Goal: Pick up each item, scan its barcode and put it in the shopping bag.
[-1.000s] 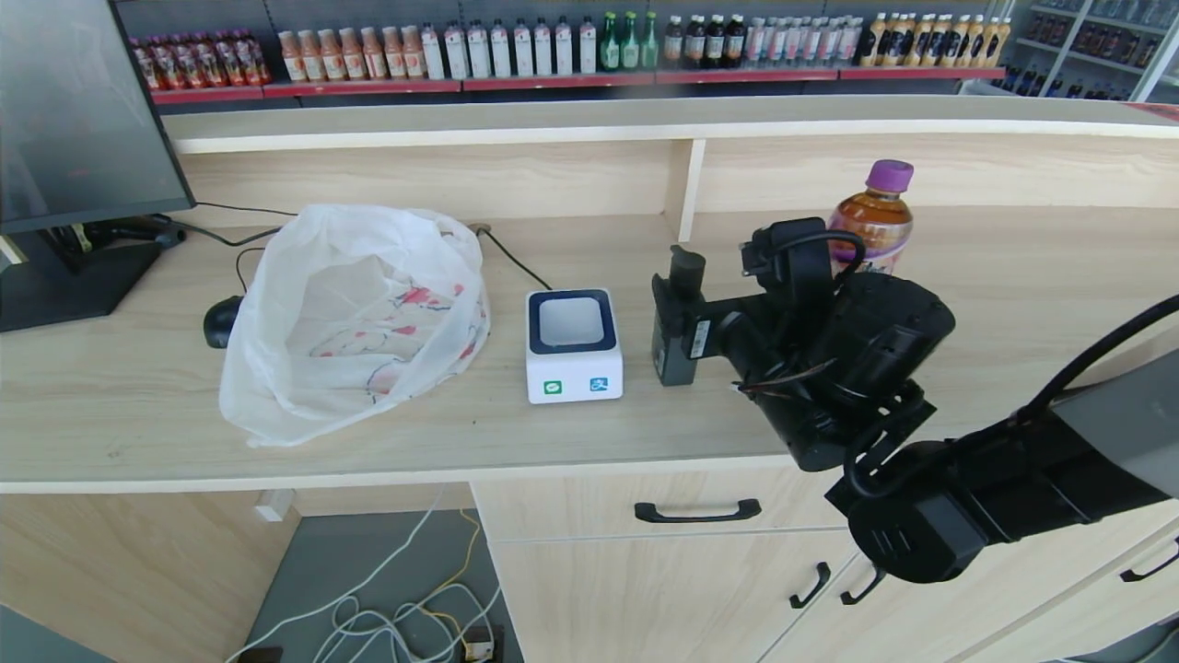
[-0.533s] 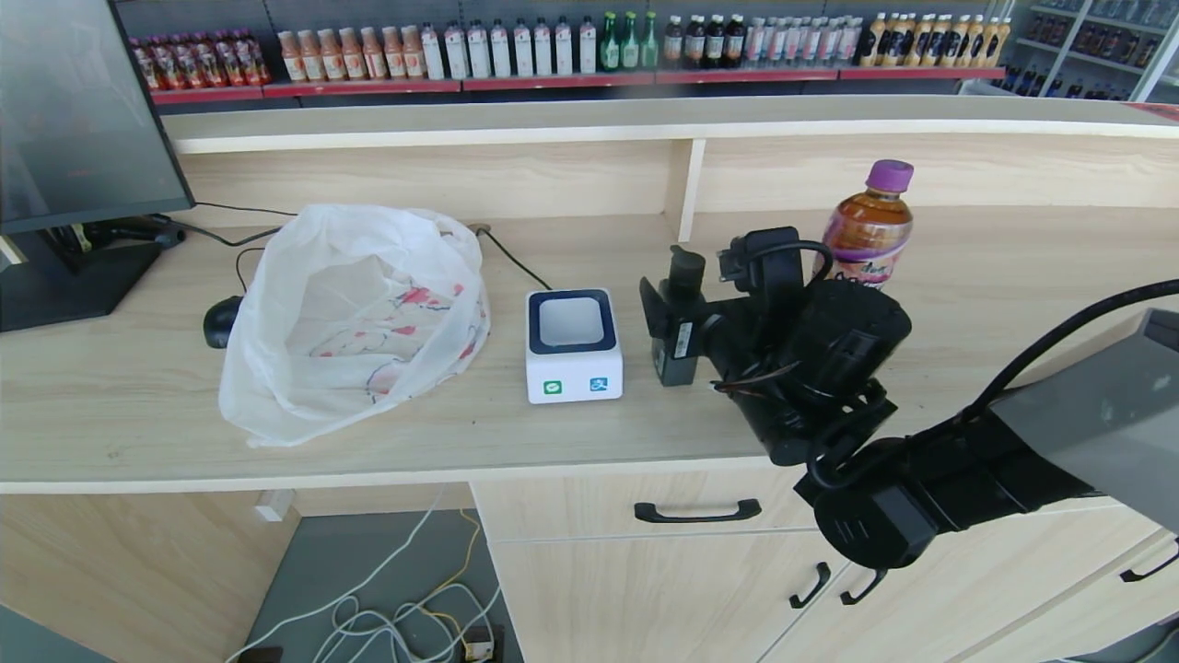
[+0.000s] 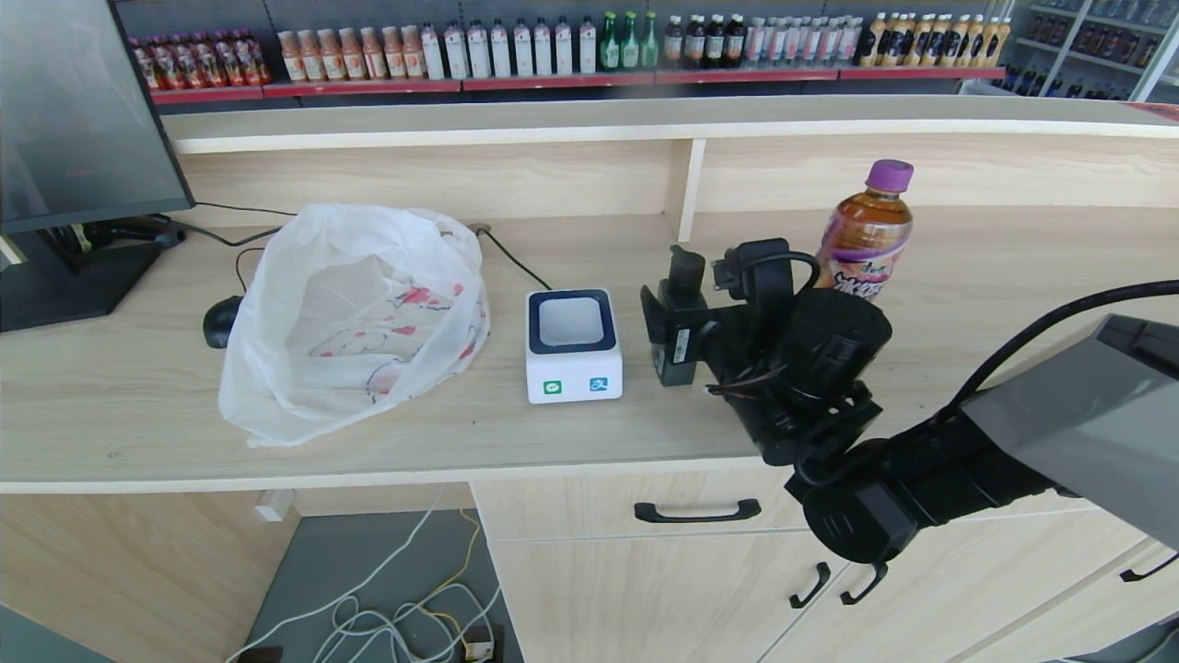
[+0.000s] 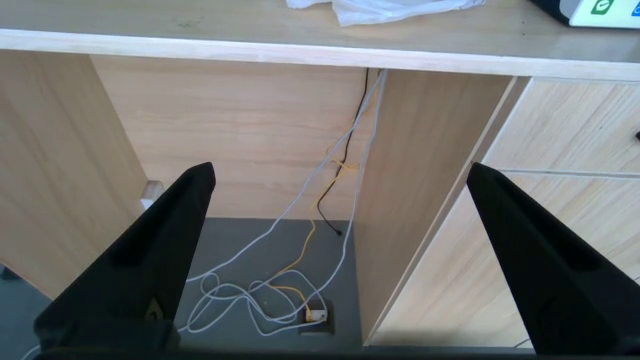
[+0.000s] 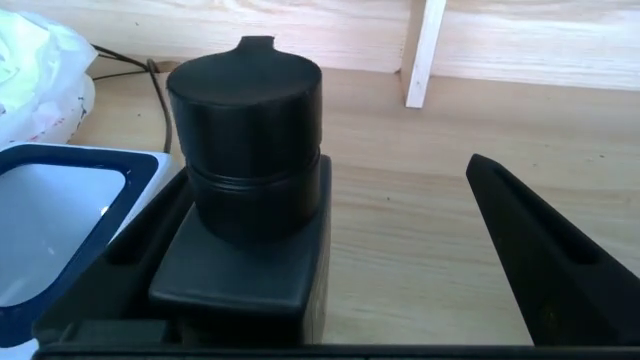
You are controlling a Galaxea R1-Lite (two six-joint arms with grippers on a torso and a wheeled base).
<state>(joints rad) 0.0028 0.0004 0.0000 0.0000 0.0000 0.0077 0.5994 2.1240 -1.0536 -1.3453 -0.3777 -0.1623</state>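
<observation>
The scanner (image 3: 573, 357) sits white and square on the desk (image 3: 138, 396), its dark-framed window facing up, and the action is right beside it. Just to the scanner's right stands the black item (image 3: 671, 322), a boxy base with a round cap on top, upright, close to the scanner but not touching it. The right gripper (image 5: 330, 170) is on it: fingers spread wide, the item between them, closer to the finger on the scanner's side, with a clear gap to the other, so nothing is clamped. Farther right of the scanner and deeper on the desk, a tea bottle (image 3: 870, 230) with a purple cap stands upright, apart from those fingers. On the scanner's left the white shopping bag (image 3: 355, 318) slumps on the desk, mouth gaping, near the scanner. Beyond the bag from the scanner lie a mouse (image 3: 221, 320) and a monitor (image 3: 78, 110). Just in front of the desk edge, left of the scanner, the left gripper (image 4: 340, 170) hangs with fingers wide apart, holding nothing, above cables (image 4: 290, 290) on the floor (image 4: 240, 250).
</observation>
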